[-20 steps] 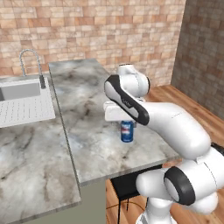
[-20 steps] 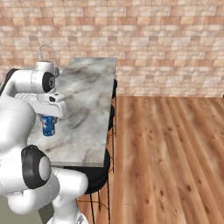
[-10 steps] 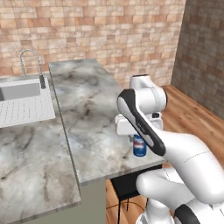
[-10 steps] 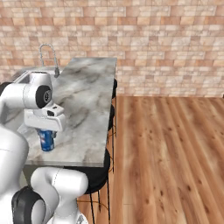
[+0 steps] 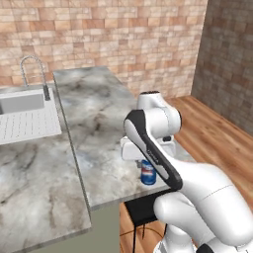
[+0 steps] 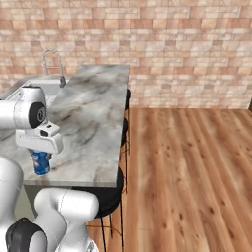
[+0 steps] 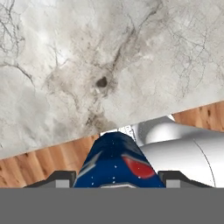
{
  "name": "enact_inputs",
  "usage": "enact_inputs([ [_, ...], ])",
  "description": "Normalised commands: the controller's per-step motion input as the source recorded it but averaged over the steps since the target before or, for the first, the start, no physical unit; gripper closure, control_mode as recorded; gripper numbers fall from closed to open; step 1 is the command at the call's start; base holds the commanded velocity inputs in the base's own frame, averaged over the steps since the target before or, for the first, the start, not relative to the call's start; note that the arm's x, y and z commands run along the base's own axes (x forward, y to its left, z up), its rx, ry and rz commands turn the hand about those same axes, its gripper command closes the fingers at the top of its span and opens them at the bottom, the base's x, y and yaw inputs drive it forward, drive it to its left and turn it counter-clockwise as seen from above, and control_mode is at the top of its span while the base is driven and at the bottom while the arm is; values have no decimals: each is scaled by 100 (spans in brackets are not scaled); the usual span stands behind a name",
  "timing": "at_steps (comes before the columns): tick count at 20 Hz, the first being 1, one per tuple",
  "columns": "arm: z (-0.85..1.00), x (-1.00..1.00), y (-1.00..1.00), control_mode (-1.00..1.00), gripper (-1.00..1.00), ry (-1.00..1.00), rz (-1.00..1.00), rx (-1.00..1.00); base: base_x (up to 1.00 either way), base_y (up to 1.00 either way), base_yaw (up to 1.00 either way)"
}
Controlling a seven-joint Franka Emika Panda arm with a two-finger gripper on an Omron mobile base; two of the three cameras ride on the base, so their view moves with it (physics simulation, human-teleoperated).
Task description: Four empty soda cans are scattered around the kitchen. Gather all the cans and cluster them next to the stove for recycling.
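The kitchen here is tan brick walls [image 6: 187, 44] and a wood plank floor [image 6: 192, 172], with a long grey-veined marble counter [image 5: 94, 123] running away from the robot. A sink [image 5: 24, 116] with an arched faucet [image 5: 34, 74] sits at the counter's far left, and dark stools [image 6: 110, 199] tuck under its right edge.

The marble looks smooth and hard, so a can set down on it would stand steady but could skate if nudged sideways.

The gripper [image 5: 147, 159] hangs over the counter's near edge, next to the floor side, its jaws closed partway around the blue soda can [image 5: 147, 173]. The can hangs upright below the hand; whether its base touches the marble cannot be told. In the hand view the can [image 7: 116, 162] sits squarely between the two fingertips [image 7: 59, 178].

An empty can is judged very light, thin-walled and easily dented, with slick painted sides. The best hold is across the middle of the body, with gentle squeeze, keeping it vertical during travel towards the stove.
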Motion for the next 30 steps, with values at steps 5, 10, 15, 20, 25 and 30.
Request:
enact_inputs([
  [5,0,0,0,100,100,0,0,0,-18,100,0],
  [10,0,0,0,100,100,0,0,0,-14,52,0],
  [15,0,0,0,100,100,0,0,0,-59,0,-5],
  [20,0,0,0,100,100,0,0,0,-68,11,-8],
  [25,0,0,0,100,100,0,0,0,-12,86,-8],
  [30,0,0,0,100,100,0,0,0,-7,100,-8],
])
